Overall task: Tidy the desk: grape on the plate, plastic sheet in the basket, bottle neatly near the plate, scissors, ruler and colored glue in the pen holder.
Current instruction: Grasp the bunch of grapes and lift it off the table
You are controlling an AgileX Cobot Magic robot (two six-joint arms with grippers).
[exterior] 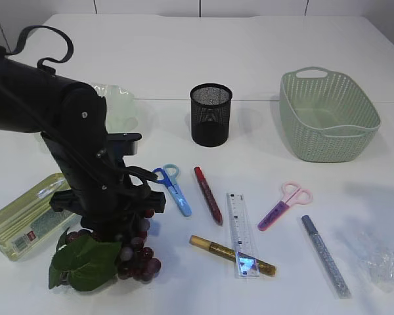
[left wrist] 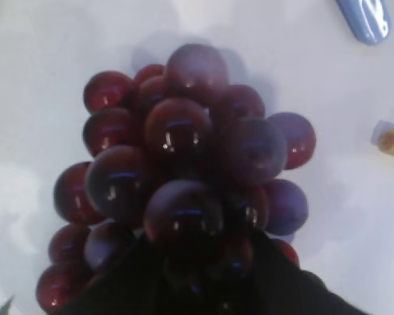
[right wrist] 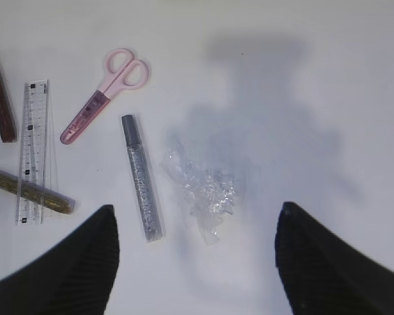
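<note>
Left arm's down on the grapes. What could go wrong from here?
1. The fingers bite only the top berries of the dark red grape bunch; it might slip or shed grapes on lifting.
2. The blue-handled scissors and the flat clear bottle lie close by; a swing could knock them.

No legible txt (ruler (exterior: pixel 240 231) marks, bottle (exterior: pixel 26 220) label too blurry)

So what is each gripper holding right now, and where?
Left gripper is down on the grape bunch, gripping it. Right gripper is open, holding nothing.
</note>
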